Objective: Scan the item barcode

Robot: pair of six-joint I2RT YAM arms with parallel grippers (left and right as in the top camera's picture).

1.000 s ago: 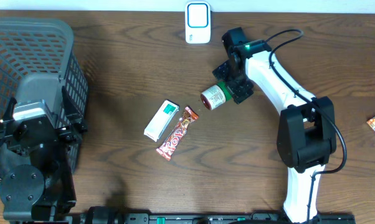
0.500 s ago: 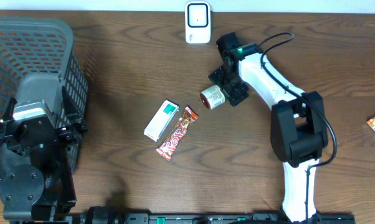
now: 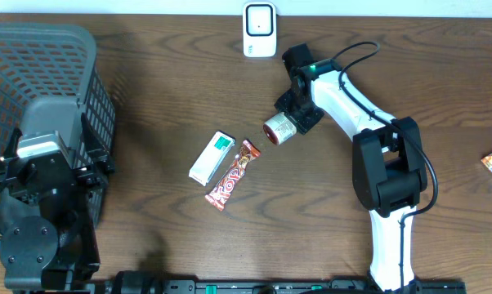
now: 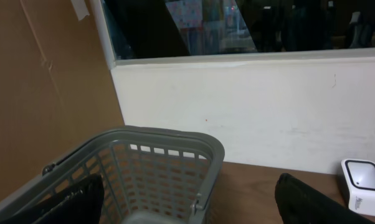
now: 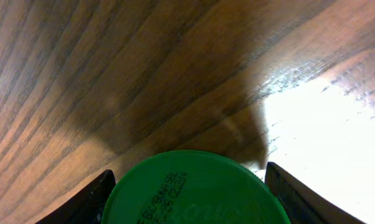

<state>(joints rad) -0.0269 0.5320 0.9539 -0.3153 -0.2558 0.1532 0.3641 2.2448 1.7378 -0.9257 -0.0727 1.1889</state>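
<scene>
Left hand (image 4: 190, 190): wide, empty, by the basket (image 3: 33, 49).
Bar (image 3: 231, 175), box (image 3: 212, 158): side by side on the surface (image 3: 164, 90).
Jar (image 3: 279, 128): on its side, just right of the bar.
Right hand (image 3: 292, 121): fingers flank the jar's green lid (image 5: 194, 186); cannot tell if gripping.
Scanner (image 3: 260, 29): far edge, beyond the jar.

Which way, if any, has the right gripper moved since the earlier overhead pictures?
Yes. The right gripper has shifted left, ending nearer to directly below the white scanner, and its fingers now straddle the green lid.
</scene>
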